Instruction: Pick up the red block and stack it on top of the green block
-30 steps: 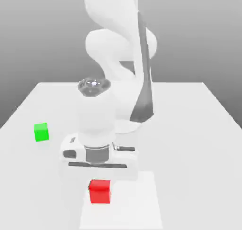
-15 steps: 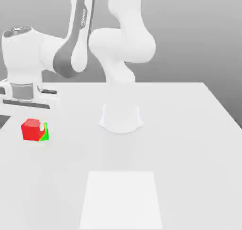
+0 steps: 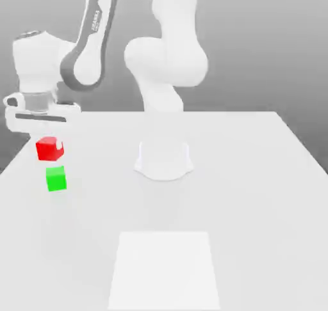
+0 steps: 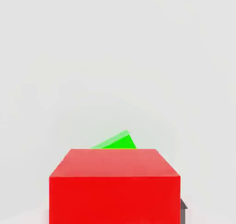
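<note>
The red block [image 3: 48, 148] hangs in the air at the exterior view's left, with my gripper [image 3: 49, 147] shut on it just under the white hand. A small gap below it, the green block [image 3: 56, 178] rests on the white table [image 3: 243, 175], slightly toward the exterior view's right of the red one. In the hand view the red block [image 4: 114, 186] sits close to the camera and covers most of the green block [image 4: 116, 141], of which a tilted corner shows beyond it.
The arm's white base [image 3: 164, 159] stands at the middle of the table. A flat white square patch [image 3: 163, 268] lies on the table surface near the front edge.
The red block went from the white patch at the front to the far left beside the green block. It has since moved toward the back to hang above the green block.
</note>
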You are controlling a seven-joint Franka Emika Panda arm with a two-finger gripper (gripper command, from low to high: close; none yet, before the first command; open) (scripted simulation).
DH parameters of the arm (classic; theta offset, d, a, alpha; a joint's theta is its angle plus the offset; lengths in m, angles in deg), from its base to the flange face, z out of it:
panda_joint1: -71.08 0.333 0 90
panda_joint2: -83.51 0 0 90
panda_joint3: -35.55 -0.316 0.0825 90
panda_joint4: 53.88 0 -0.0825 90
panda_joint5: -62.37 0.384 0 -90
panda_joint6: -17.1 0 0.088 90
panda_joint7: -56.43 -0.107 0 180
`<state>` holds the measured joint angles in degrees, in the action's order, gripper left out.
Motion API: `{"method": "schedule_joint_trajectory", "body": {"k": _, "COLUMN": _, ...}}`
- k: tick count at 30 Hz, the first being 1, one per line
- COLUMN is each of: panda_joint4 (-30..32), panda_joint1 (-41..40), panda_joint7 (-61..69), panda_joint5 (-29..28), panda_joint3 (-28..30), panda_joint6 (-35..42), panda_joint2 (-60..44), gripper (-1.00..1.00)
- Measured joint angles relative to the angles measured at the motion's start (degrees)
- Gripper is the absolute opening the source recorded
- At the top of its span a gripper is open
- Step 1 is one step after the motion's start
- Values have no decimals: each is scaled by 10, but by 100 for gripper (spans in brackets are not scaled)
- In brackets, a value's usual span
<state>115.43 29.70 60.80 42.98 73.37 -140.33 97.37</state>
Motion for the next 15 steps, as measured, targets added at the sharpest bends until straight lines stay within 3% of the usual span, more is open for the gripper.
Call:
{"method": "schedule_joint_trajectory", "body": {"k": 9, "panda_joint4": 1, "panda_joint1": 46, "panda_joint7": 44, "panda_joint5": 66, "panda_joint3": 28, "panda_joint6": -63, "panda_joint2": -66, "gripper": -100}}
{"method": "schedule_joint_trajectory", "body": {"k": 15, "panda_joint4": 2, "panda_joint1": 82, "panda_joint7": 100, "panda_joint5": 147, "panda_joint3": 39, "panda_joint6": -104, "panda_joint2": -116, "gripper": -100}}
